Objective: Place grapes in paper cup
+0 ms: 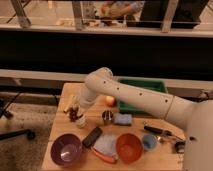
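My gripper (75, 111) is at the left side of the wooden table (64, 127), at the end of the white arm that reaches in from the right. It is shut on the grapes (74, 116), a small dark purple-red bunch hanging at the fingertips. The white paper cup (81, 122) stands upright on the table right beside and just below the grapes, to their lower right. The grapes are partly hidden by the fingers.
A metal cup (107, 117) and a blue cloth (123, 119) stand right of the paper cup. An orange fruit (110, 101) lies by a green tray (144, 95). In front are a purple bowl (65, 149), a black block (92, 136), an orange bowl (129, 147) and a blue cup (148, 142).
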Robot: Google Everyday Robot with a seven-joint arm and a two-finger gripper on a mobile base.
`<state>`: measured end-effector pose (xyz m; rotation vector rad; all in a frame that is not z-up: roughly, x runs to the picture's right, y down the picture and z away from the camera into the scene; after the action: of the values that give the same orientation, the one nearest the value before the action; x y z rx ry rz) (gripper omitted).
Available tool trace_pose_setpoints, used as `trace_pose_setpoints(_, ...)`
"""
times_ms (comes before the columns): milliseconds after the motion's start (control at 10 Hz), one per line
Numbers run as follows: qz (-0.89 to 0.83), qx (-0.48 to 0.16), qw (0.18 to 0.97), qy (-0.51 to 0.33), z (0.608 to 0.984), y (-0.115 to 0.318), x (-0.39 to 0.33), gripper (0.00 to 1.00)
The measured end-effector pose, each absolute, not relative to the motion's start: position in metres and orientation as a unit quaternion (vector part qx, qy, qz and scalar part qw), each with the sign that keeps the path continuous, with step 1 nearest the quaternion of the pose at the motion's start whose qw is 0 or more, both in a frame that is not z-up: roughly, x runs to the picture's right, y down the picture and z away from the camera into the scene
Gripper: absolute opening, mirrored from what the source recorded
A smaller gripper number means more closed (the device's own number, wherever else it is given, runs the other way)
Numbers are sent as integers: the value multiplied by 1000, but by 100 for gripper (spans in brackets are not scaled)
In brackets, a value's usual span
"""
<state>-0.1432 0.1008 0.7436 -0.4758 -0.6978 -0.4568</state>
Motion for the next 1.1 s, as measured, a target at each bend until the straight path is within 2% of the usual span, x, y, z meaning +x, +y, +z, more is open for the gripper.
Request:
trace_pose_setpoints(100,-218,-230,887,-335,745,101,-141,8)
trace_pose_setpoints(300,-217,-232,887,-335,746,100,-138,31)
trace_pose_setpoints(600,-215,-230,888,-334,744,97,-132,60)
trace_pose_setpoints(700,-216,-230,888,-334,744,98,-130,66)
trace_pose_setpoints(1100,-217,-228,888,-335,740,97,-129,68)
